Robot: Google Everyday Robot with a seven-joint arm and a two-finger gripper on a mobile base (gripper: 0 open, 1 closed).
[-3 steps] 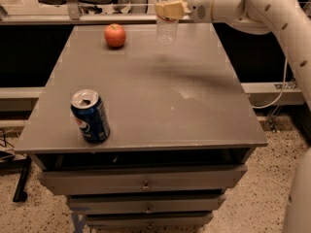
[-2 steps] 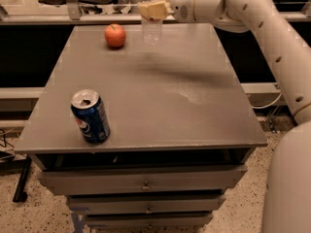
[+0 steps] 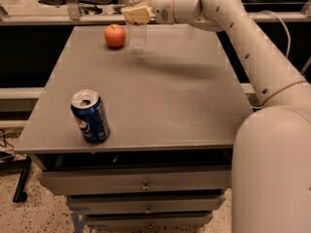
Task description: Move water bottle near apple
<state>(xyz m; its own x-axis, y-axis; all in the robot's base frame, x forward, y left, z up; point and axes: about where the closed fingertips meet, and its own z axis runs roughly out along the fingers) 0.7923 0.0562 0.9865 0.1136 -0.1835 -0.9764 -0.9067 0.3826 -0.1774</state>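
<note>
I am working over a grey table top [image 3: 160, 101] with drawers [image 3: 141, 181] under its front edge, on a speckled floor; dark shelving runs behind it. Near the front left corner a blue Pepsi can [image 3: 90, 116] stands upright, opened. At the far edge sits the apple [image 3: 115, 35], and just to its right, close but apart from it, the water bottle [image 3: 136, 30] stands upright. My gripper [image 3: 137, 13] reaches in from the right and its fingers are closed around the bottle's upper part, below the white cap. I cannot tell whether the bottle's base touches the table. Since a second ago I have carried the bottle leftward along the far edge, closing most of the gap to the apple.
</note>
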